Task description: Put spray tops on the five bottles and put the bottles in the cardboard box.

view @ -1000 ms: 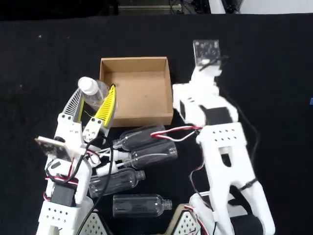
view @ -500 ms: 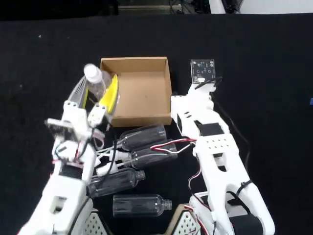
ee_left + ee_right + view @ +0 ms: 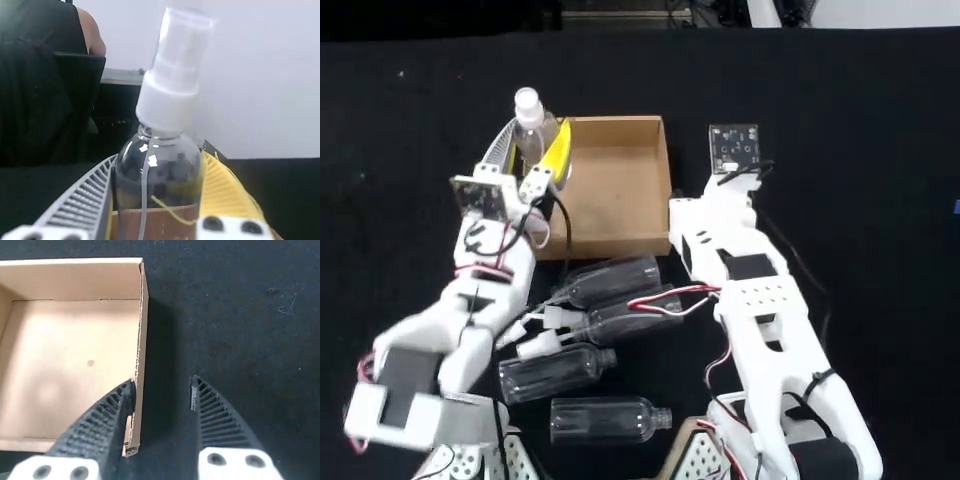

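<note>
I see a black-cloth table [image 3: 880, 120] across my overhead frame, cables [image 3: 715, 12] and a white patch [image 3: 880, 12] along its top edge, and in the left wrist view a bright white wall [image 3: 270, 75] beside a dark chair [image 3: 75, 85].

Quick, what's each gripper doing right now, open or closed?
Left gripper: closed on a spray-topped bottle.
Right gripper: open, empty, at the cardboard box wall.
</note>
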`<move>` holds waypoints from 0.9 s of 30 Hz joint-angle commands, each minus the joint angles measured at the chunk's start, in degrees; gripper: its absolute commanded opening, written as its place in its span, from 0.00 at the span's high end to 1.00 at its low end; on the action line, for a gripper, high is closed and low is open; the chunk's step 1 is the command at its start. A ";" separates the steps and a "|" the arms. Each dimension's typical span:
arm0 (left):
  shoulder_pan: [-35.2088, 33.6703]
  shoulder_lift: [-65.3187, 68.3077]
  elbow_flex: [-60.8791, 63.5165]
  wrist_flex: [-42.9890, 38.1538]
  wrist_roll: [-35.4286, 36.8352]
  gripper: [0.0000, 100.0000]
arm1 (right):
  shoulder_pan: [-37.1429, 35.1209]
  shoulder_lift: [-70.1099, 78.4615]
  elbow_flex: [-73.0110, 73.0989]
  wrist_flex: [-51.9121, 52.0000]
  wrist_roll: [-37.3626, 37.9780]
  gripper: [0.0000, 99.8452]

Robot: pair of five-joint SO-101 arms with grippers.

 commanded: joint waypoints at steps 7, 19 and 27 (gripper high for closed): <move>-1.89 16.26 -15.52 -4.75 -0.09 0.97 | -0.35 -0.04 -0.48 -1.76 -0.09 0.84; -3.65 29.36 -27.74 -4.31 0.00 0.97 | -0.35 -0.04 -0.40 -1.76 -0.09 0.84; -3.65 34.02 -31.43 -4.31 -0.09 0.97 | -0.35 -0.04 -0.40 -1.76 -0.09 0.84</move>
